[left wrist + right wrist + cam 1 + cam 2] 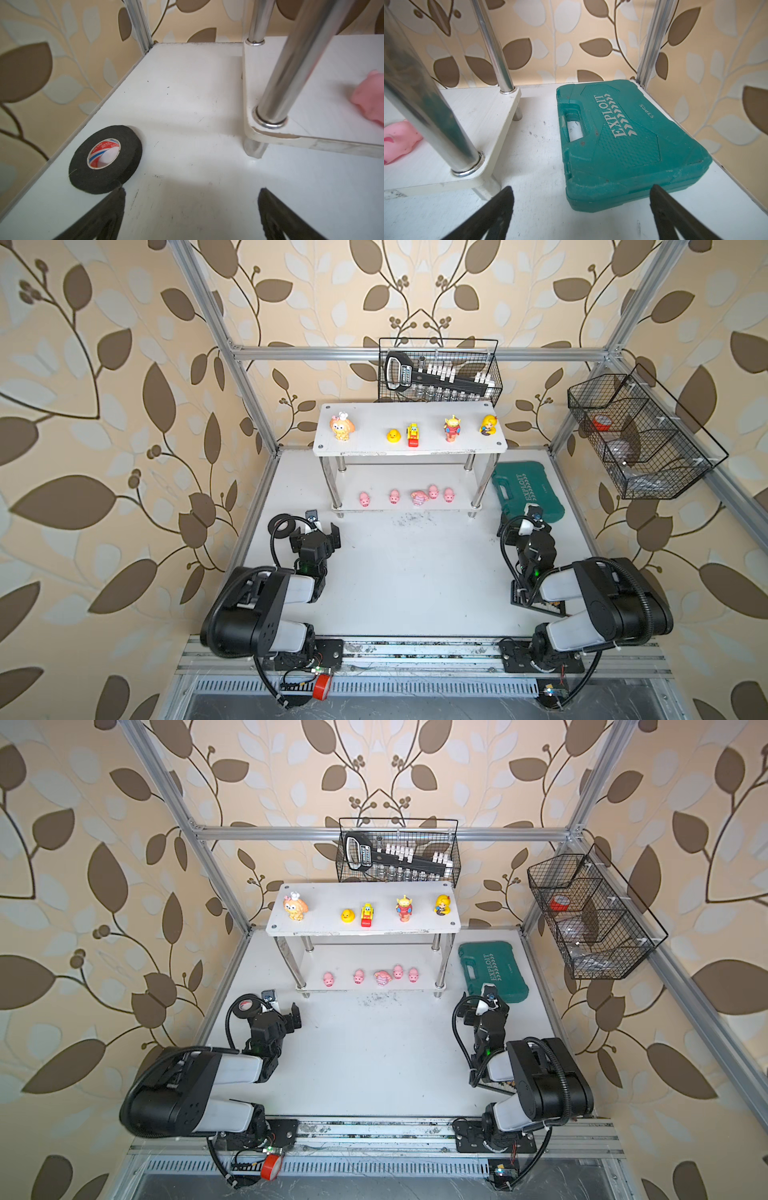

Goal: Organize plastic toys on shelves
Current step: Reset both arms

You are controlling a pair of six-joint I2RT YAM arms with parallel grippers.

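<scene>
The arms (266, 605) sit folded up front. Five pink piglets (394, 496) are on the white rack's (374, 414) lower board, with the yellow duck (393, 435) and the other figures (452, 428) on top. They look light, soft and matte, so I'd pinch across the body. Both the left gripper (192, 193) and right gripper (581, 187) are spread wide and empty, just short of the rack.

A green tool case (623, 135), lid marked EXPLOIT, lies flat on the white tabletop (415, 572). Well apart from the case lies a black tape roll (105, 159). Beyond the case hangs a rear wire basket (440, 371) of tools; above the case, a side wire basket (640, 435) holding red tape (601, 421)
</scene>
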